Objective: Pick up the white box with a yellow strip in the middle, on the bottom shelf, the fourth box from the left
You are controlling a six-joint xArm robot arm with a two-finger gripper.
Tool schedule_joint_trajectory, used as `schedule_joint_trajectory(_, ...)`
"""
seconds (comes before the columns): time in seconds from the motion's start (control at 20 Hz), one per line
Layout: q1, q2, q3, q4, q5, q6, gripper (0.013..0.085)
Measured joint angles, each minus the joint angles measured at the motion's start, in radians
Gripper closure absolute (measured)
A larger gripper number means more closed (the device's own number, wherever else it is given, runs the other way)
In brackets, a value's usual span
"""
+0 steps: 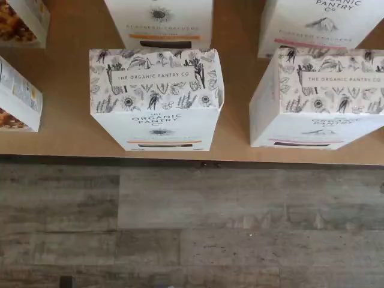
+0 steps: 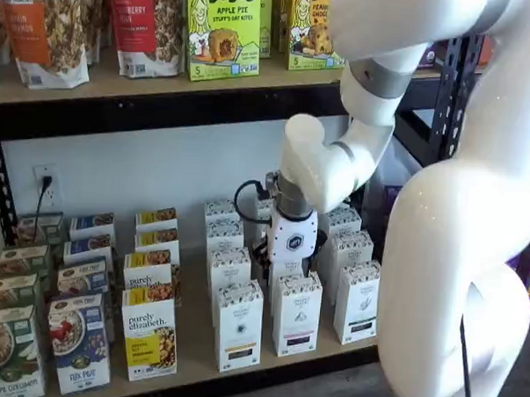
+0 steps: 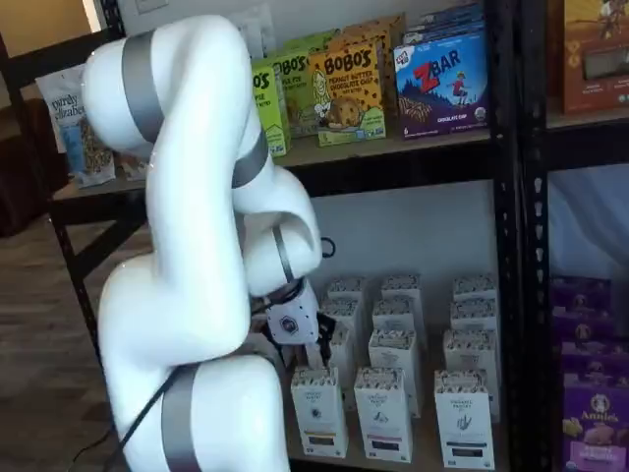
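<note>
The white box [image 1: 156, 99] stands upright at the front of the bottom shelf [image 1: 72, 135]. The wrist view looks straight down on its flower-patterned top and the yellow-orange strip low on its front. In both shelf views it is the front carton [image 2: 239, 325] [image 3: 317, 411] of the leftmost white column. My gripper [image 2: 290, 263] hangs in front of the white cartons, higher than that box and clear of it. Its white body [image 3: 293, 323] shows, but its black fingers barely do. Nothing is held.
A like carton with a pink strip [image 1: 315, 99] stands right beside the white box, and more white cartons stand behind. Purely elizabeth boxes [image 2: 151, 339] flank it on the left. The upper shelf [image 2: 164, 84] overhangs. Grey plank floor [image 1: 192, 228] lies past the shelf's front edge.
</note>
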Motion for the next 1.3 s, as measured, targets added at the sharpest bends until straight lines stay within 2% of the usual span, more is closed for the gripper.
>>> schedule_joint_trajectory(0.15, -0.013, 0.045, -0.026, 0.009, -0.017, -0.020, 0.0130)
schedule_joint_trajectory(0.35, -0.038, 0.107, -0.067, -0.056, -0.050, 0.020, 0.0130)
schedule_joint_trajectory(0.45, -0.046, 0.135, -0.089, -0.072, -0.063, 0.028, 0.0130)
schedule_joint_trajectory(0.7, -0.050, 0.205, -0.148, -0.067, -0.076, 0.019, 0.0130)
schedule_joint_trajectory(1.0, -0.043, 0.280, -0.209, -0.091, -0.087, 0.049, 0.0130)
schedule_joint_trajectory(1.2, -0.030, 0.328, -0.247, -0.072, -0.093, 0.043, 0.0130)
schedule_joint_trajectory(1.3, -0.025, 0.351, -0.260, -0.038, -0.111, 0.015, 0.0130)
